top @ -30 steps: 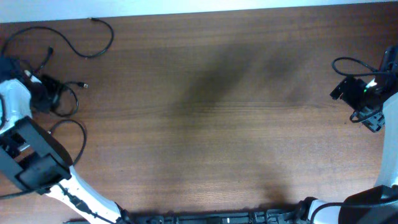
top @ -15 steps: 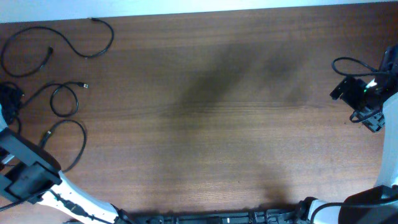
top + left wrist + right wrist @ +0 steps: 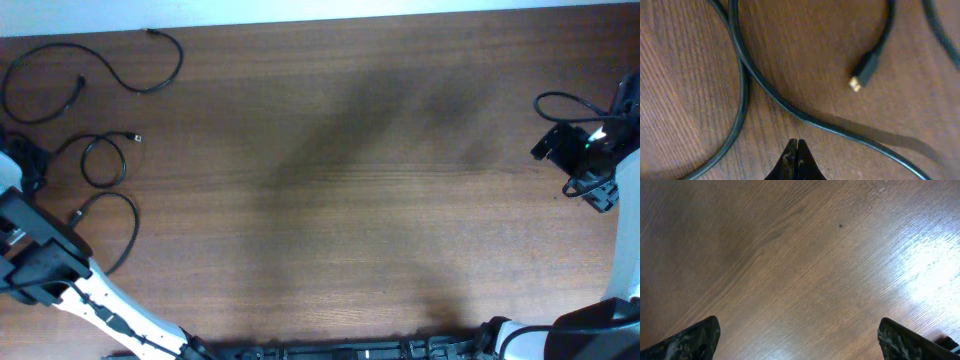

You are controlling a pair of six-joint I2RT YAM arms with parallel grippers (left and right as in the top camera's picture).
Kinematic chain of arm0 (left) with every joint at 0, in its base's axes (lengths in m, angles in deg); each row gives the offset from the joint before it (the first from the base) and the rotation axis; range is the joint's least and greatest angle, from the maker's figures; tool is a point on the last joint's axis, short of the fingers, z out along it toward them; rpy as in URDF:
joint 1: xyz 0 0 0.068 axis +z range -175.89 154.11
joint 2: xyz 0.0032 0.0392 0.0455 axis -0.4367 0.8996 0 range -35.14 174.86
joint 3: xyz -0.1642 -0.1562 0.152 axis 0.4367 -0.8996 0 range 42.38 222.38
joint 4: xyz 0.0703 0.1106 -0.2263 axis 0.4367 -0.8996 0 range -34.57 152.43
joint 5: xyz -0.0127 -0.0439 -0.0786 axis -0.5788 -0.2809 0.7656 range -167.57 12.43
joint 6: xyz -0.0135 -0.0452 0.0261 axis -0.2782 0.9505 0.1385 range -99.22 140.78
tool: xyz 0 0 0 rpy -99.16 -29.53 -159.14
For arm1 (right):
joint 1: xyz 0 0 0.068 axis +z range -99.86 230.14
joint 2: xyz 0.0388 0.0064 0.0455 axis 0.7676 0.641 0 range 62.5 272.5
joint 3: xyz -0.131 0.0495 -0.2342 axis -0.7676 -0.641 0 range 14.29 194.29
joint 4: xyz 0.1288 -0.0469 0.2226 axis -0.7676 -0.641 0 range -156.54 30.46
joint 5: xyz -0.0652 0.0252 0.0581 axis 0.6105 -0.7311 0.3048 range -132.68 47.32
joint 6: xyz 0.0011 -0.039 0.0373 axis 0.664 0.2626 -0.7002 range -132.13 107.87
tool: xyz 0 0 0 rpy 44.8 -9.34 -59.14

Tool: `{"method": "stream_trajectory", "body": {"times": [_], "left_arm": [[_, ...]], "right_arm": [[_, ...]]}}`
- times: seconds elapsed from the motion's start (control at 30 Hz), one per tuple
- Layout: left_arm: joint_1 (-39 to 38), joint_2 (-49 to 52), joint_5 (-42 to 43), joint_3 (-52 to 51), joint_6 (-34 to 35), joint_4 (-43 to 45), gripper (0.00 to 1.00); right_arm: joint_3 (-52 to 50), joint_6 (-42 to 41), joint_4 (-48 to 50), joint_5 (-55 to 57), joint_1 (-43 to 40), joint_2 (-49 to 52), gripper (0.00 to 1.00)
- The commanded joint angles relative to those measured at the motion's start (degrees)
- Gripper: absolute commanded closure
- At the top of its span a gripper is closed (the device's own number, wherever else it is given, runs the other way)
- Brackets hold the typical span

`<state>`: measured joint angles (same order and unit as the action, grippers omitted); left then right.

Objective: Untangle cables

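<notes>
Three thin black cables lie apart at the table's left end. One long cable curves along the back. A second cable forms a small loop with its plug free. The third cable arcs nearer the front. My left gripper sits at the far left edge beside them. In the left wrist view it is shut on nothing, just above the wood, with two cable strands and a gold-tipped plug ahead of it. My right gripper hovers open over bare wood at the far right.
The wooden table stretches between the two arms. Thicker black arm wiring loops by the right arm. The left arm's white and black links cross the front-left corner close to the third cable.
My left gripper has closed and drawn back left off the small looped cable, which now lies uncovered. The right arm has not moved.
</notes>
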<state>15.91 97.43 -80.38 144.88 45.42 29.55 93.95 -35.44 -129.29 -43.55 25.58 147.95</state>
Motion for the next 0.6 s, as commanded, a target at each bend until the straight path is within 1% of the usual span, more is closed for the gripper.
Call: {"method": "stream_trajectory", "body": {"times": [0.0,0.07,0.57], "left_arm": [[0.8,1.7,-1.7,0.6,0.4,0.3,1.0],[1.2,1.7,-3.0,0.6,1.6,1.1,1.0],[1.7,6.1,-3.0,0.6,1.6,3.8,1.0]], "right_arm": [[0.7,0.4,0.1,0.7,-0.2,-0.1,0.02],[0.7,0.4,0.1,0.7,-0.2,-0.1,0.02],[0.7,0.4,0.1,0.7,-0.2,-0.1,0.02]]}}
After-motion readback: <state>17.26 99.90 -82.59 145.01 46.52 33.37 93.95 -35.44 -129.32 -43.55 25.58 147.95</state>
